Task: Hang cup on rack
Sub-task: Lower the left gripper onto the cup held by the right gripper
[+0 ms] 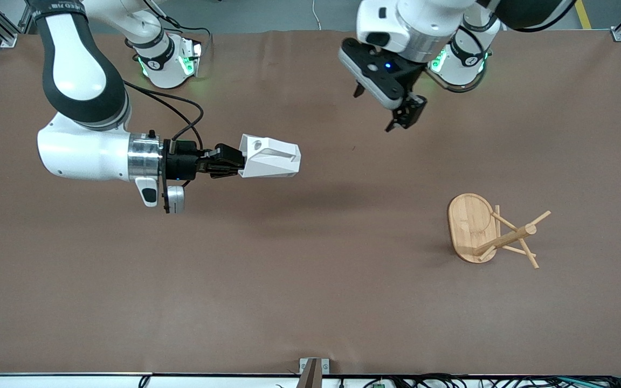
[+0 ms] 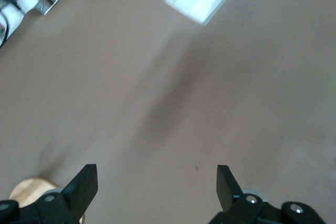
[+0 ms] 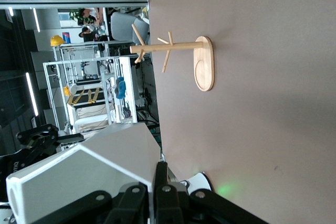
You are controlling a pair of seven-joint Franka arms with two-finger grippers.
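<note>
Cup (image 1: 270,157) is in the air, held by the right gripper (image 1: 233,160), whose fingers are closed on the wall of the cup at its open rim. The right arm comes from its base at the robots' edge of the table (image 1: 310,302) and bends so that the gripper lies level, pointing toward the left arm's end. The cup is white and angular, and it lies on its side with the round hole of the blocky handle facing up. It hangs over the brown table surface, in the right arm's half, and its shadow falls on the cloth a little nearer to the front camera. In the right wrist view the cup (image 3: 79,174) fills the space just ahead of the closed fingers (image 3: 160,192).

Rack (image 1: 491,231) stands upright on its oval base toward the left arm's end of the table, well apart from the cup and nearer to the front camera than the cup. Its thin pegs stick out from the central post. No cup hangs on it. The right wrist view shows the rack (image 3: 181,59) as well.

Left gripper (image 1: 383,108) moves above the table near the robots' edge, close to its own base. Its fingers (image 2: 84,184) are spread wide and hold nothing.
</note>
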